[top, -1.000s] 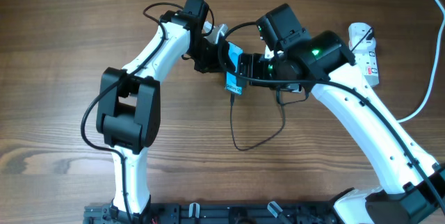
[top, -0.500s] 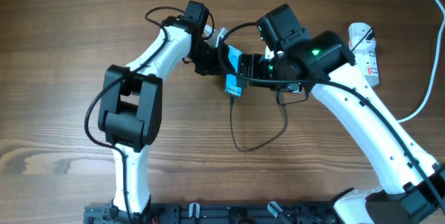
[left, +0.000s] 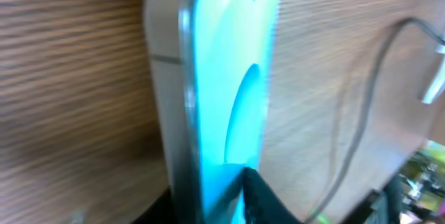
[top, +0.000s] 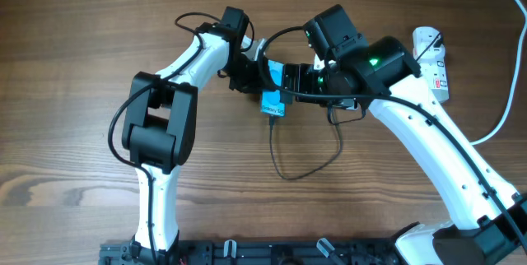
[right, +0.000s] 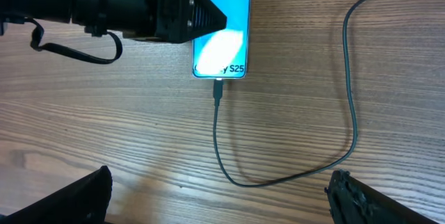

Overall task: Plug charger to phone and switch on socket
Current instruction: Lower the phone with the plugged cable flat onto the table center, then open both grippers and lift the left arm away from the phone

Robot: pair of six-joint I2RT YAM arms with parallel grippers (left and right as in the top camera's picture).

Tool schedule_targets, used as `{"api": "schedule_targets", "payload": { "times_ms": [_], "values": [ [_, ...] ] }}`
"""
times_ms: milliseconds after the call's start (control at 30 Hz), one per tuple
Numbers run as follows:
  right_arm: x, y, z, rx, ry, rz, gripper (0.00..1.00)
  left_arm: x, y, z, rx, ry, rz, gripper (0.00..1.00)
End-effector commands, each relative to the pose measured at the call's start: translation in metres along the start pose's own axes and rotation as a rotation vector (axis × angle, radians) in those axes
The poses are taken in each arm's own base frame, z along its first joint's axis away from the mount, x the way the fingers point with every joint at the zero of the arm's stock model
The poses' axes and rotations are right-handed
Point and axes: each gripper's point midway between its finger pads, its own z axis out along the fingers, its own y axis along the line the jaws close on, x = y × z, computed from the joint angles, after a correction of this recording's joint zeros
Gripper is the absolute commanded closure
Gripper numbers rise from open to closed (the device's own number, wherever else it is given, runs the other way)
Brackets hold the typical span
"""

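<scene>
We had the left gripper (right: pixel 212 21) letting go of the phone (right: pixel 228 43) at its upper end. In the left wrist view the phone showed edge-on, with one dark finger (left: pixel 259 195) on the cyan screen and the pale back on the other side. From the right wrist we saw the screen face-up over the table (top: pixel 74 67), with a white strip reading "S25" at the lower end and the black gripper body covering the upper left part. We couldn't tell whether the phone rested on the wood or was lifted. On the charger (right: pixel 351 106), the small tip (right: pixel 218 89) sat at the middle of the phone's lower edge, touching it; we couldn't tell if it was fully seated. From the tip the thin black cable ran down, curved right in a wide loop on the wood, then climbed back up past the phone's right side, well apart from it. Overhead, that far run went under the right arm, so we couldn't follow it to its plug. The right gripper (right: pixel 219 179) was spread wide and gripping nothing, its fingers at the bottom corners of its own view, hanging above the cable loop just below the phone. The socket (top: pixel 434 66) lay at the far right of the table, beyond the right arm, well apart from the phone. Its red switch marks were too small for us to read. A white cord (top: pixel 504 117) ran near the right edge beside it.
</scene>
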Motion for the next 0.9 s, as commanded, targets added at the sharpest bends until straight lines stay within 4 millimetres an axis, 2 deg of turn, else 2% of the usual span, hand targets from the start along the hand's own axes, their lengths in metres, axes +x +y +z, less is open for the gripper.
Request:
{"api": "schedule_targets", "payload": {
  "times_ms": [0, 100, 200, 267, 300, 333, 367, 400, 467, 567, 667, 767, 867],
  "values": [
    [-0.004, 0.003, -0.011, -0.017, -0.030, 0.009, 0.00, -0.002, 0.019, 0.004, -0.089, -0.009, -0.006, 0.65],
    [-0.002, 0.002, -0.011, -0.013, -0.025, 0.010, 0.00, -0.001, 0.025, 0.004, -0.126, -0.011, -0.010, 0.61],
    [-0.001, 0.001, -0.011, -0.009, -0.019, 0.011, 0.00, 0.001, 0.040, 0.001, -0.212, -0.009, -0.021, 0.43],
    [-0.001, 0.001, -0.011, -0.009, -0.019, 0.011, 0.00, 0.003, 0.049, -0.001, -0.261, -0.006, -0.028, 0.42],
    [-0.001, 0.001, -0.011, -0.010, -0.018, 0.012, 0.00, 0.005, 0.053, -0.002, -0.287, -0.002, -0.032, 0.35],
    [0.000, 0.002, -0.011, -0.014, -0.013, 0.014, 0.00, 0.007, 0.058, -0.005, -0.316, 0.002, -0.036, 0.16],
    [0.002, 0.003, -0.011, -0.024, -0.004, 0.014, 0.00, 0.007, 0.062, -0.008, -0.343, 0.003, -0.040, 0.06],
    [0.002, 0.004, -0.011, -0.026, -0.003, 0.014, 0.00, 0.008, 0.064, -0.016, -0.376, -0.001, -0.043, 0.00],
    [0.002, 0.004, -0.011, -0.026, -0.003, 0.013, 0.00, 0.004, 0.058, -0.032, -0.383, -0.027, -0.043, 0.00],
    [0.005, 0.002, -0.011, -0.020, 0.007, 0.012, 0.00, -0.011, 0.039, -0.072, -0.361, -0.139, -0.081, 0.00],
    [0.007, 0.000, -0.011, -0.013, 0.016, 0.014, 0.00, -0.023, 0.015, -0.125, -0.300, -0.293, -0.113, 0.00],
    [0.006, 0.001, -0.011, -0.016, 0.012, 0.016, 0.00, -0.027, -0.013, -0.196, -0.223, -0.476, -0.089, 0.00],
    [-0.001, 0.002, -0.011, -0.014, -0.018, 0.013, 0.00, -0.016, -0.028, -0.261, -0.189, -0.633, -0.086, 0.00]
  ]
}}
